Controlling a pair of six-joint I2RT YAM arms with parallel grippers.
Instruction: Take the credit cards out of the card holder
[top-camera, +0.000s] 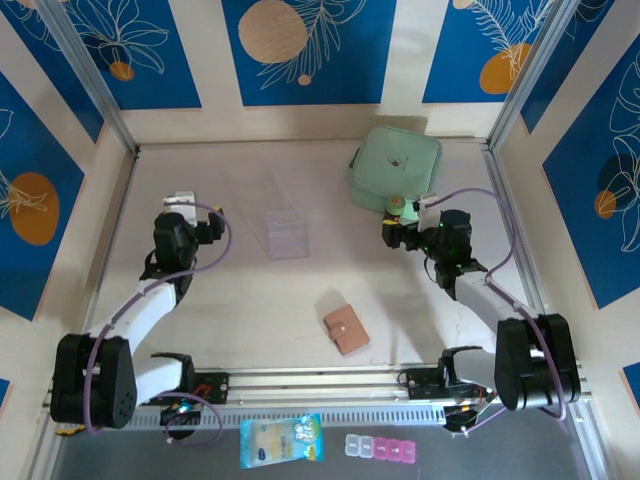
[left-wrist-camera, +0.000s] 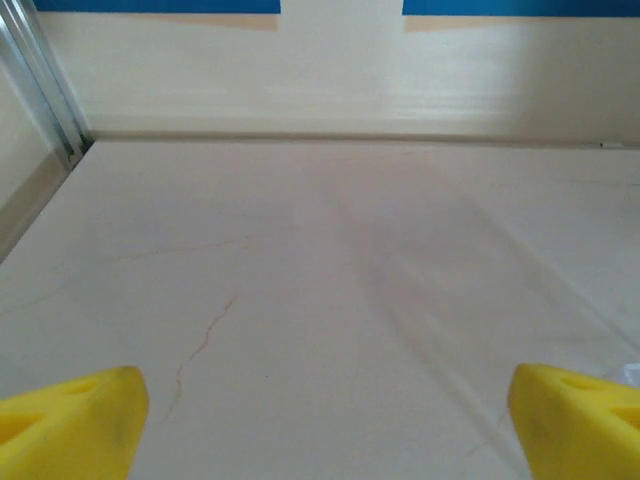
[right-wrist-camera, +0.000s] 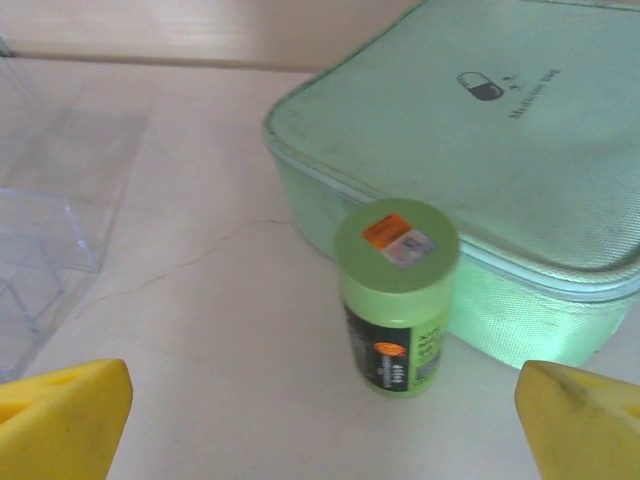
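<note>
The card holder (top-camera: 346, 329) lies closed on the table (top-camera: 250, 300) near the front rail, between both arms and well apart from each. The right gripper (right-wrist-camera: 322, 395) reaches forward, well above the table, fingers wide, facing a green bottle (right-wrist-camera: 398, 295) beside the mint pouch (right-wrist-camera: 520, 170). The left gripper (left-wrist-camera: 322, 400), fingers also wide, is extended over bare tabletop.

The card holder (top-camera: 346, 330) lies on bare table (top-camera: 250, 300), open to approach from every side; the front rail (top-camera: 320, 380) runs near its close edge. Ahead of the left gripper (left-wrist-camera: 320, 430) the surface is unobstructed up to the back wall (left-wrist-camera: 330, 90). Ahead of the right gripper (right-wrist-camera: 320, 420) an upright green bottle (right-wrist-camera: 397, 295) blocks the path, just beside the mint-green pouch (right-wrist-camera: 480, 150). A clear plastic rectangle (right-wrist-camera: 50, 230) lies to the left.
</note>
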